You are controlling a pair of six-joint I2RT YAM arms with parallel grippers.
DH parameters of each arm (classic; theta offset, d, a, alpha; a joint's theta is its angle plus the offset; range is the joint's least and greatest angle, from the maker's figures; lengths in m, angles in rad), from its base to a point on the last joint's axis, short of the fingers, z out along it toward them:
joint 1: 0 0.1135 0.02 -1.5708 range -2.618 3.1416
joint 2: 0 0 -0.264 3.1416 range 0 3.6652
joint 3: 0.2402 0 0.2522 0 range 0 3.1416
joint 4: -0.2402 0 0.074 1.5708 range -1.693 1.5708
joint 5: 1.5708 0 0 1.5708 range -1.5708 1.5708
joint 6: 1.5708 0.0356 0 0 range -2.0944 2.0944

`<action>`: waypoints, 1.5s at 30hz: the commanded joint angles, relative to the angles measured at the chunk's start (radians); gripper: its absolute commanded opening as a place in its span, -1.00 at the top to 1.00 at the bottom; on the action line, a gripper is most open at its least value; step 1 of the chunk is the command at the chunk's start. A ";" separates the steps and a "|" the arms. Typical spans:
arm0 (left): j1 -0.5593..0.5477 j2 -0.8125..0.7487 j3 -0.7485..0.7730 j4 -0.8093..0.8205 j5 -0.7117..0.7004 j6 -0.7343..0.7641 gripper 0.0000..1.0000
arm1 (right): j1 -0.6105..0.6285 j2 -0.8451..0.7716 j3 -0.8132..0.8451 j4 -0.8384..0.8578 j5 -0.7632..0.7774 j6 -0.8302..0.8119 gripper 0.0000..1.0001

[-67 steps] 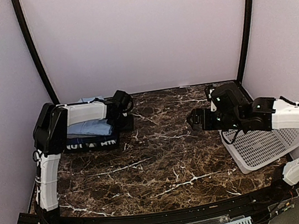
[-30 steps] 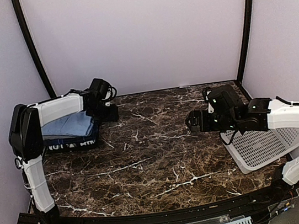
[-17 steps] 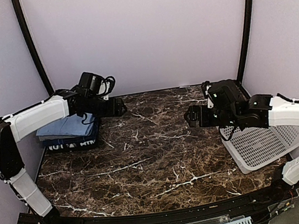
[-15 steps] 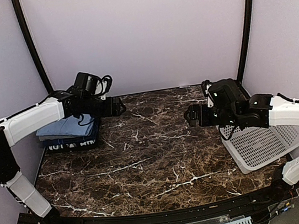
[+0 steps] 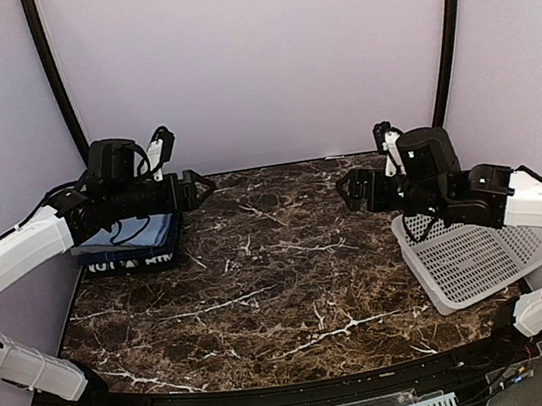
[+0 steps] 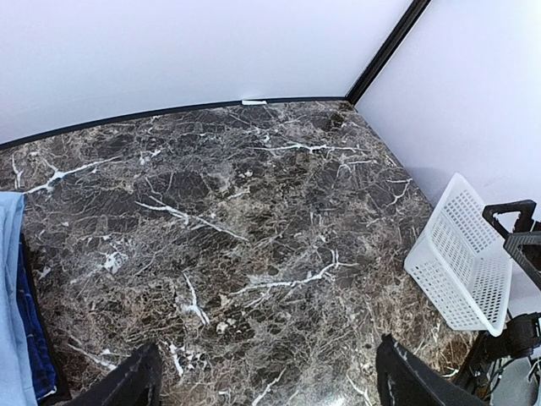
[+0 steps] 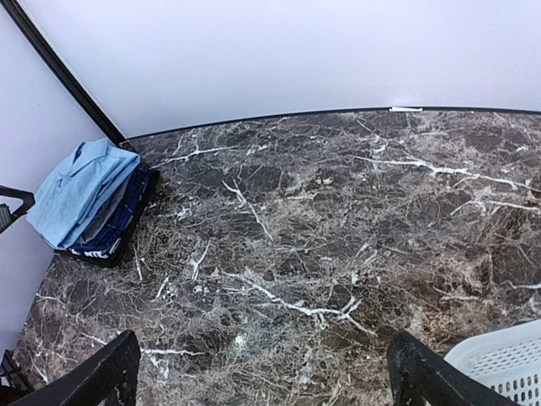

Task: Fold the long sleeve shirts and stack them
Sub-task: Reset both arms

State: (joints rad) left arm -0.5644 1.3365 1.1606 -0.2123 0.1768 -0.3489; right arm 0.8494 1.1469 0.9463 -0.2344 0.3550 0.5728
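marble table (image 5: 289, 261) | folded shirt stack (image 7: 84, 199) far-left corner | white basket (image 5: 471, 261) right edge

You are looking at white block lettering (image 5: 124, 267) running along the near edge of the dark navy shirt (image 5: 157, 251), too small and blurred for reading.

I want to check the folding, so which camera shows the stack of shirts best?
The right wrist view: the whole stack of shirts shows unobstructed, light blue shirt on top. The top external view has the left arm crossing it; the left wrist view catches only a sliver at its left edge.
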 commanded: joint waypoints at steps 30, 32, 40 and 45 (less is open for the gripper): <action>-0.005 -0.189 -0.140 0.143 -0.014 -0.016 -0.78 | -0.006 -0.078 0.033 0.127 0.054 -0.113 -0.97; -0.005 -0.191 -0.143 0.147 -0.013 -0.021 -0.78 | -0.006 -0.077 0.036 0.121 0.053 -0.113 -0.97; -0.004 -0.186 -0.145 0.159 0.002 -0.028 -0.78 | -0.006 -0.085 0.034 0.112 0.050 -0.105 -0.97; -0.004 -0.178 -0.145 0.161 0.009 -0.031 -0.78 | -0.006 -0.088 0.032 0.110 0.052 -0.101 -0.97</action>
State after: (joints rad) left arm -0.5652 1.1732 1.0313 -0.0814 0.1688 -0.3737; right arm 0.8490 1.0821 0.9516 -0.1497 0.4007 0.4721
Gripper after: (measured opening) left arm 0.889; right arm 0.986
